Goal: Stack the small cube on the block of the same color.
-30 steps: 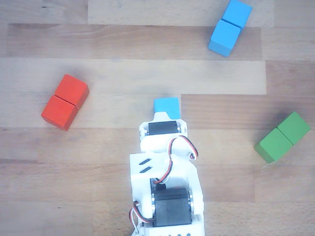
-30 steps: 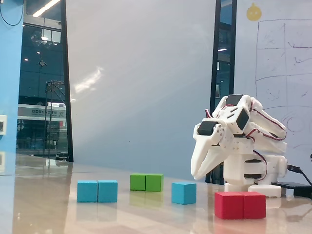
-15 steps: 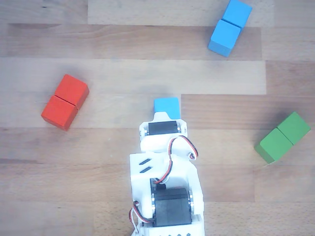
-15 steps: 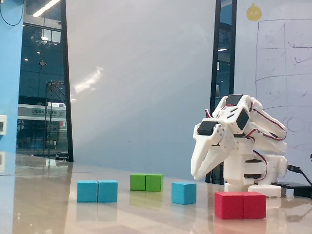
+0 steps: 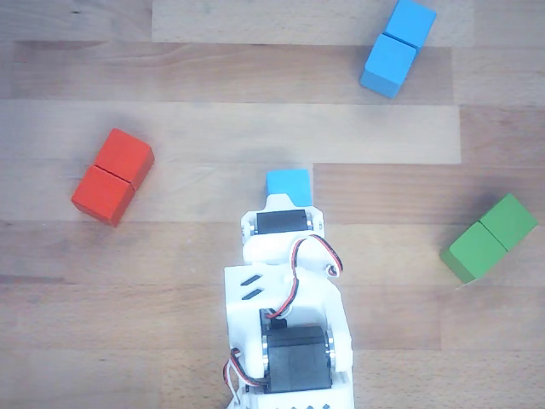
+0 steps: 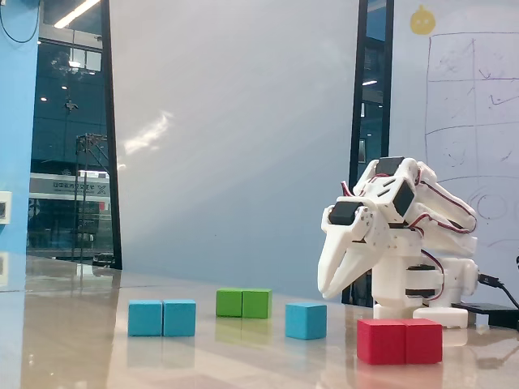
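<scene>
The small light-blue cube (image 5: 288,184) lies on the wooden table just ahead of the white arm (image 5: 285,290); the arm's head covers its near edge. In the fixed view the cube (image 6: 306,321) sits on the table and my gripper (image 6: 327,290) points down, just above it and slightly to its right. Both fingers show, and their tips are shut together. The elongated light-blue block (image 5: 398,47) lies far at the upper right; in the fixed view it (image 6: 162,318) is at the left.
A red two-cube block (image 5: 112,175) lies to the left and a green two-cube block (image 5: 490,238) to the right. In the fixed view the red block (image 6: 400,340) is nearest and the green block (image 6: 243,303) is behind.
</scene>
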Motion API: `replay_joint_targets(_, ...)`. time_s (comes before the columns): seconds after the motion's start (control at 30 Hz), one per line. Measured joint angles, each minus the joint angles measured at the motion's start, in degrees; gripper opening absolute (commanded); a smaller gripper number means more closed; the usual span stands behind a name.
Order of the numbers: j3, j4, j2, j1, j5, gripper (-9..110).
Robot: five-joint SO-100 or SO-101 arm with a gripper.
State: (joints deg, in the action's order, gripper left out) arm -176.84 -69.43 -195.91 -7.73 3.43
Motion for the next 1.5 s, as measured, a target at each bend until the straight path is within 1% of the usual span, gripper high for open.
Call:
replay_joint_targets(0.57, 0.2, 0.0, 0.0, 0.0, 0.0, 0)
replay_joint_targets(0.73, 6.7, -0.2, 0.7, 0.0, 0.0, 0)
replay_joint_targets(0.87, 16.1, -1.1, 11.4, 0.0, 0.0, 0)
replay_joint_targets(1.1, 37.4, -1.1, 40.9, 0.0, 0.0, 0)
replay_joint_targets(1.2, 44.6, -1.1, 50.8, 0.0, 0.0, 0)
replay_joint_targets(1.37, 47.4, -1.1, 61.8, 0.0, 0.0, 0)
replay_joint_targets(1.5, 46.4, -1.1, 64.9, 0.0, 0.0, 0)
